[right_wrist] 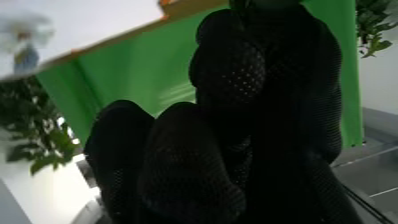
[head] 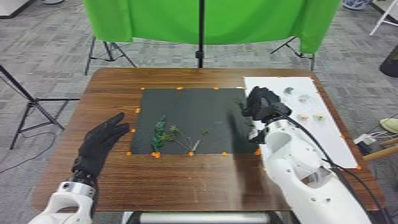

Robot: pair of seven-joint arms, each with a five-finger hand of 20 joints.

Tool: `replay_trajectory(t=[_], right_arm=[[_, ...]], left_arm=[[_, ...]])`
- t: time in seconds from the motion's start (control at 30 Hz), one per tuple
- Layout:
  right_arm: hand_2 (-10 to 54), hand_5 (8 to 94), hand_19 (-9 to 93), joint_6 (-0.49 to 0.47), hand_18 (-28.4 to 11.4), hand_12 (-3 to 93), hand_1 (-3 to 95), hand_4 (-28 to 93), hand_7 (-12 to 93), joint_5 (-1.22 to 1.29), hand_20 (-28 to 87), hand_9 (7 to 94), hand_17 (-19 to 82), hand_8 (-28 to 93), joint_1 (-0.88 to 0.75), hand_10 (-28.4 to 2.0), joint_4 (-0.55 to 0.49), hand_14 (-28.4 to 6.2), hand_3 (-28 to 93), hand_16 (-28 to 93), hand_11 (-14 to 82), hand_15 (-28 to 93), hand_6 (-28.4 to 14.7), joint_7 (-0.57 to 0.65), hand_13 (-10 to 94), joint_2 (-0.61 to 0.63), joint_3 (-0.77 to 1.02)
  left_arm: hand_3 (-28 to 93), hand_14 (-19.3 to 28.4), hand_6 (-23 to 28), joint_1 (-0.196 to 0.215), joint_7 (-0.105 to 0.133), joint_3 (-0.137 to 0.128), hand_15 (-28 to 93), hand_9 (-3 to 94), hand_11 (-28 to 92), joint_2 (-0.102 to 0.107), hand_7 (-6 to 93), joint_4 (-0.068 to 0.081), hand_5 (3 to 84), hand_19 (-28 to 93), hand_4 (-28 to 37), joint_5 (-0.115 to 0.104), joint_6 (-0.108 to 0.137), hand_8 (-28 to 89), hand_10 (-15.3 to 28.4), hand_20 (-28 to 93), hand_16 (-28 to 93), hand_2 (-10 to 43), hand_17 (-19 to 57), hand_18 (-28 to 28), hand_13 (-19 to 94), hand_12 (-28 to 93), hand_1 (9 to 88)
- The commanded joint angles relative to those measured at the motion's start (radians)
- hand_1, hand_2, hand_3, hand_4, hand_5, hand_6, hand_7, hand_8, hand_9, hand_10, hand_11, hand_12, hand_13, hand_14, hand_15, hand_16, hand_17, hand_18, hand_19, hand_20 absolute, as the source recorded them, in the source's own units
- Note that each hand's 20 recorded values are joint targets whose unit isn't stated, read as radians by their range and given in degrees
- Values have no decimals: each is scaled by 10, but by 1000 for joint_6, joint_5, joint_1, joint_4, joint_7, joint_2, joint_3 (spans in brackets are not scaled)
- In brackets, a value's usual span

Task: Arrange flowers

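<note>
With the right hand (head: pixel 259 104) pinching a green sprig (head: pixel 240 101), the arrangement is looking only partly made: greenery (head: pixel 160 134) is lying to the hand's left, while flowers (head: pixel 304 98) are awaiting placement to its right.

green cloth (head: pixel 151 20) (quite vivid), gray patterned floor (head: pixel 53 40)

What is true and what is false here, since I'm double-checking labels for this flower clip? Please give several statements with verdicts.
1. Green stems lie on the dark mat. True.
2. The left hand grips a stem. False: the left hand is open and holds nothing.
3. The right hand is to the right of those stems. True.
4. The white sheet lies left of the mat. False: the white sheet lies on its right.
</note>
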Motion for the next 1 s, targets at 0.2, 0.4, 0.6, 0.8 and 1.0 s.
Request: replay_trajectory(t=[0.2,0.4,0.6,0.8,1.0], right_arm=[[-95,823,932,-42,-99,255,861,659,323,24,661,924,739,239,-126,-94,3,-9,-282,273,483,697,-32,49,937,-156,-6],[-95,822,932,-23,-98,257,862,656,323,25,660,923,739,239,-141,-94,13,-9,-283,271,482,698,-32,54,937,-183,12],[-95,815,932,-23,-95,260,846,593,332,23,654,917,735,229,-154,-97,13,-9,-283,277,478,685,-36,45,937,-181,28],[-95,810,932,-24,-94,258,825,514,333,25,645,912,730,224,-159,-102,11,-11,-283,283,474,674,-38,38,937,-183,36],[-95,807,932,-22,-96,256,795,482,330,24,641,912,729,222,-155,-105,10,-13,-283,286,472,670,-39,32,937,-183,36]], left_arm=[[666,148,25,12,-14,1,88,428,122,-3,41,2,422,28,-235,-5,-20,-48,120,212,55,-40,37,133,320,147,195],[666,146,25,7,-17,4,88,425,122,0,42,5,420,27,-233,-6,-28,-48,120,213,56,-40,37,133,319,145,195],[666,145,25,2,-21,4,87,423,122,3,41,7,418,26,-232,-6,-32,-48,120,213,55,-41,37,132,317,144,194],[666,145,25,4,-22,1,87,423,122,2,41,7,418,26,-231,-7,-41,-48,120,213,56,-43,37,132,316,144,193],[664,145,24,1,-17,1,87,421,122,1,39,9,414,26,-230,-5,-43,-48,118,213,56,-43,37,132,315,144,194]])
